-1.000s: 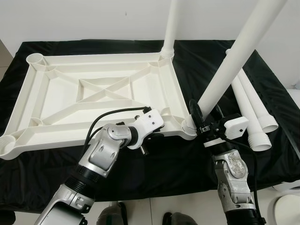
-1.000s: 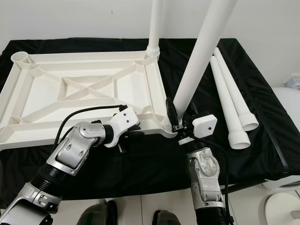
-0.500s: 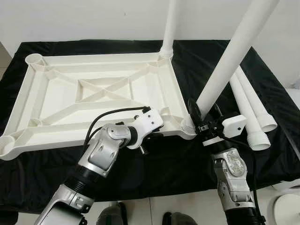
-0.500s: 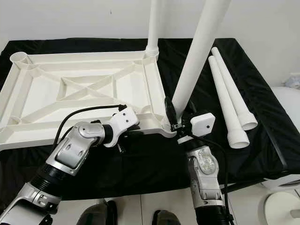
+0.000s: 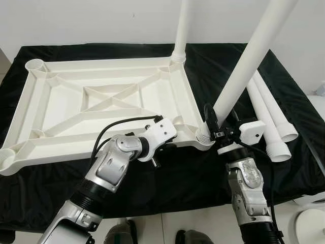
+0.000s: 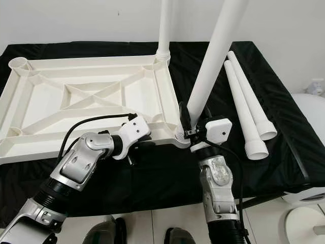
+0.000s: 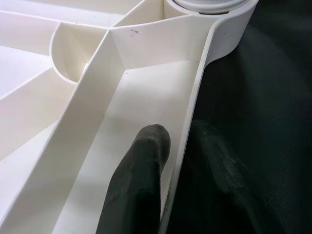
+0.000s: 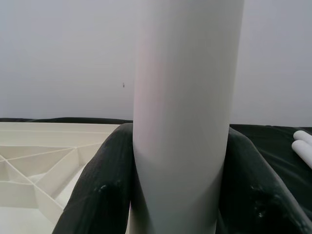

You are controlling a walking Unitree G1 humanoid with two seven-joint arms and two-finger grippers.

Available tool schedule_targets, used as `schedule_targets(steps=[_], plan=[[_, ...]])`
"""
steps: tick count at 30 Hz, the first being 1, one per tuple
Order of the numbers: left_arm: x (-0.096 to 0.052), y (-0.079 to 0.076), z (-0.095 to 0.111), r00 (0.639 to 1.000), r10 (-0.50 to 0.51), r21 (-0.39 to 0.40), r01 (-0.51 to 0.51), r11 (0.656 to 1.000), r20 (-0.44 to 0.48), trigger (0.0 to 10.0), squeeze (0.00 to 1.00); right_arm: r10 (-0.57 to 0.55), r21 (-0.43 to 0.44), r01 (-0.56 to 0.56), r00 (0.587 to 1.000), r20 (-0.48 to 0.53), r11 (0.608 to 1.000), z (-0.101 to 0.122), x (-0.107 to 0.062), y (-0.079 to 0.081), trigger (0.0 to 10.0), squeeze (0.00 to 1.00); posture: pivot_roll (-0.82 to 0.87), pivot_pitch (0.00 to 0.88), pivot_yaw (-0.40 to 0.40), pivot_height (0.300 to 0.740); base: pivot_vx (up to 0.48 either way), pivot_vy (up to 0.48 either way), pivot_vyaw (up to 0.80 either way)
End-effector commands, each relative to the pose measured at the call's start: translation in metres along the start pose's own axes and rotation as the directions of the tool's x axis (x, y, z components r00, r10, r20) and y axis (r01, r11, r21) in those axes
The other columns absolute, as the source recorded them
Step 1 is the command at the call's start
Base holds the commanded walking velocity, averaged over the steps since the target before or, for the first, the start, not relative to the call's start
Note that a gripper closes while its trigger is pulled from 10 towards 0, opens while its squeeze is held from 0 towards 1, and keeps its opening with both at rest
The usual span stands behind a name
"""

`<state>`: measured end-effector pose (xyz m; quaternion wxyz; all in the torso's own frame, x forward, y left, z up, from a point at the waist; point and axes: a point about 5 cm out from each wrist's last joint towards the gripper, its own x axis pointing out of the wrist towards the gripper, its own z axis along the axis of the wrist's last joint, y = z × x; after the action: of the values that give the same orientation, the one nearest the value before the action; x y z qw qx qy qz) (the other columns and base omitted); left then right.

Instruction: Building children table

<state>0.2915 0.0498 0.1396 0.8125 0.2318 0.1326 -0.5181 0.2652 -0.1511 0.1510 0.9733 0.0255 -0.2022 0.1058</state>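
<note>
Fingers (image 8: 102, 195) of the right gripper (image 5: 221, 128) clamp the white leg (image 5: 244, 71) at its corner socket, while the left gripper's (image 7: 180, 165) fingers straddle the tabletop rim (image 7: 195, 117).

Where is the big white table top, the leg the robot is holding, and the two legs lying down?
table top (image 5: 109, 96), left eye view, on its crossed middle ribs.
held leg (image 5: 244, 66), left eye view, mid-shaft above the right gripper (image 5: 219, 123).
spare legs (image 6: 244, 101), right eye view, on one leg's shaft.
</note>
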Motion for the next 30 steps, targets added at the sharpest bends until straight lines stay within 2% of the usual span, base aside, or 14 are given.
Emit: schedule_targets(steps=[1, 12, 17, 18, 24, 30], plan=[[-0.004, 0.004, 0.021, 0.993, 0.075, 0.047, -0.079, 0.996, 0.089, 10.0, 0.00, -0.098, -0.015, 0.099, 0.941, -0.325, 0.995, -0.051, -0.033, -0.014, 10.0, 0.00, -0.01, 0.104, 0.020, 0.740, 0.000, 0.000, 0.00], [-0.005, 0.004, 0.021, 0.993, 0.080, 0.041, -0.084, 0.996, 0.090, 10.0, 0.00, -0.112, -0.074, 0.093, 0.940, -0.324, 0.993, -0.051, -0.034, 0.000, 10.0, 0.00, -0.01, 0.113, 0.018, 0.740, 0.000, 0.000, 0.00], [-0.005, 0.004, 0.021, 0.992, 0.083, 0.039, -0.086, 0.995, 0.090, 10.0, 0.00, -0.154, -0.119, 0.122, 0.933, -0.325, 0.985, -0.052, -0.037, -0.003, 10.0, 0.00, -0.01, 0.115, 0.017, 0.740, 0.000, 0.000, 0.00], [-0.005, 0.004, 0.021, 0.992, 0.083, 0.039, -0.087, 0.995, 0.091, 10.0, 0.00, -0.210, -0.151, 0.169, 0.925, -0.318, 0.974, -0.051, -0.037, -0.006, 10.0, 0.00, -0.01, 0.115, 0.016, 0.740, 0.000, 0.000, 0.00], [-0.005, 0.005, 0.021, 0.992, 0.086, 0.038, -0.089, 0.995, 0.091, 10.0, 0.00, -0.271, -0.188, 0.223, 0.920, -0.284, 0.956, -0.047, -0.033, -0.008, 10.0, 0.00, 0.00, 0.114, 0.014, 0.740, 0.000, 0.000, 0.00], [-0.006, 0.006, 0.022, 0.992, 0.090, 0.039, -0.094, 0.995, 0.092, 10.0, 0.00, -0.324, -0.170, 0.286, 0.904, -0.279, 0.943, -0.049, -0.038, -0.010, 10.0, 0.00, 0.00, 0.115, 0.014, 0.740, 0.000, 0.000, 0.00]])
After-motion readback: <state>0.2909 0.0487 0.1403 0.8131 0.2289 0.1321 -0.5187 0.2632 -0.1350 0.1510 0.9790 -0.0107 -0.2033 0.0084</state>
